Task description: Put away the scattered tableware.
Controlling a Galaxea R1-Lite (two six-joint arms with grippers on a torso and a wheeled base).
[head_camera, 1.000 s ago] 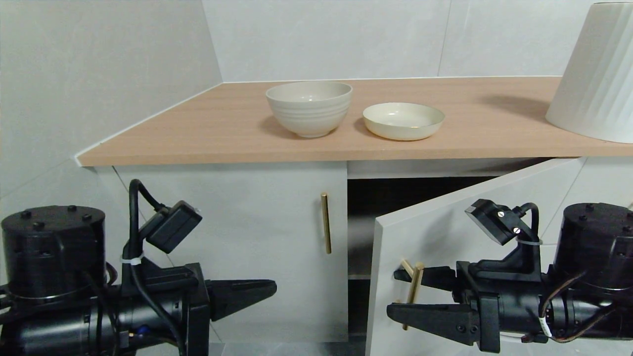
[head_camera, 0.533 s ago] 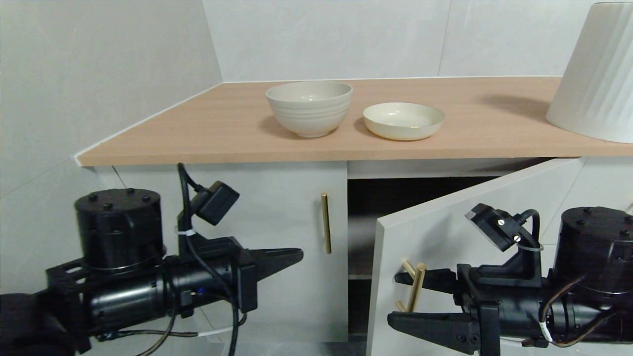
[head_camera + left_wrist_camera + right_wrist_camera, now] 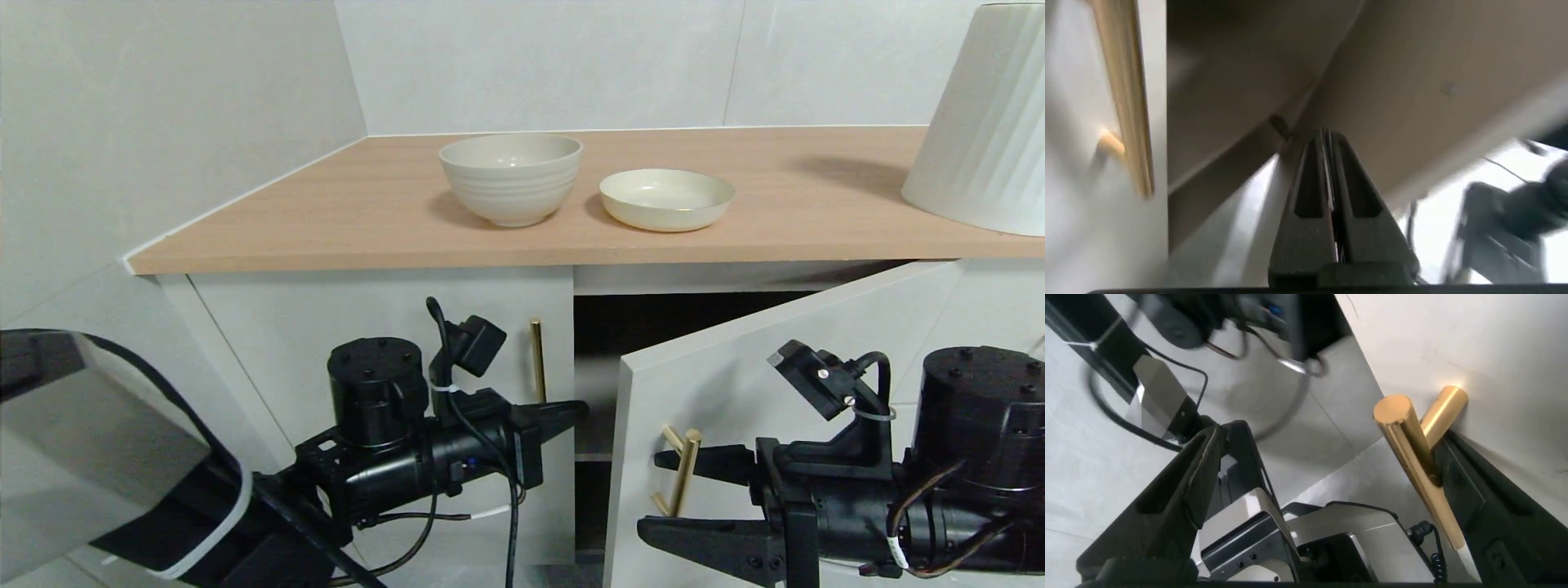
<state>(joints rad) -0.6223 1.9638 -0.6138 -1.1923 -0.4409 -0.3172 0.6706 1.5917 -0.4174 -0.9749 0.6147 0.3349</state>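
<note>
Head view: bowl (image 3: 511, 178) and dish (image 3: 666, 198), mouths upward, on the worktop (image 3: 326, 220) above both claws. Wrist views: left claw (image 3: 1327, 140) pressed together; right claw (image 3: 651, 492) spread astride the upright door handle (image 3: 1417, 457).

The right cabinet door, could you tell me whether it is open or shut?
Open: the right cabinet door stands swung out, dark interior showing beside its edge; the jaws of the right gripper straddle its handle.
</note>
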